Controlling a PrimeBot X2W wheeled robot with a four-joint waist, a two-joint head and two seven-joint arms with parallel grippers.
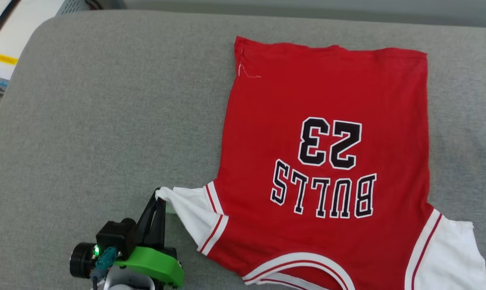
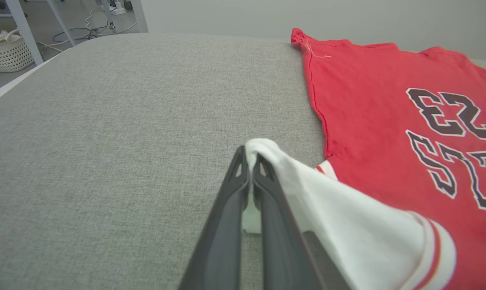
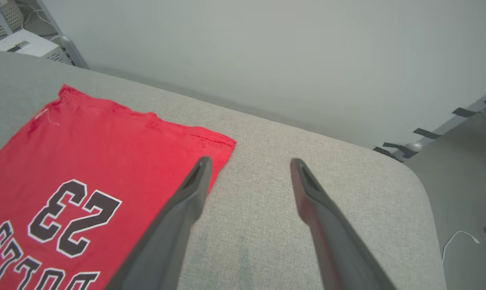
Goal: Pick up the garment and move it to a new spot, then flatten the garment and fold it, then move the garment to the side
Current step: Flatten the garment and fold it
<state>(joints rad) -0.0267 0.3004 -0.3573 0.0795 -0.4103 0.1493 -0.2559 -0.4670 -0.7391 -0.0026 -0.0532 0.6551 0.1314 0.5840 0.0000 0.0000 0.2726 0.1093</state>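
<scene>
The left gripper (image 1: 158, 193) pinches the white sleeve (image 1: 188, 211) of the shirt (image 1: 327, 96), which lies flat to its right, hem farthest. The right gripper (image 3: 249, 163) gapes empty, seemingly over the opposite edge.

Bright, even light, faint soft shadows, and sharp focus except on the near gripper fingers and held sleeve in the wrist views.
</scene>
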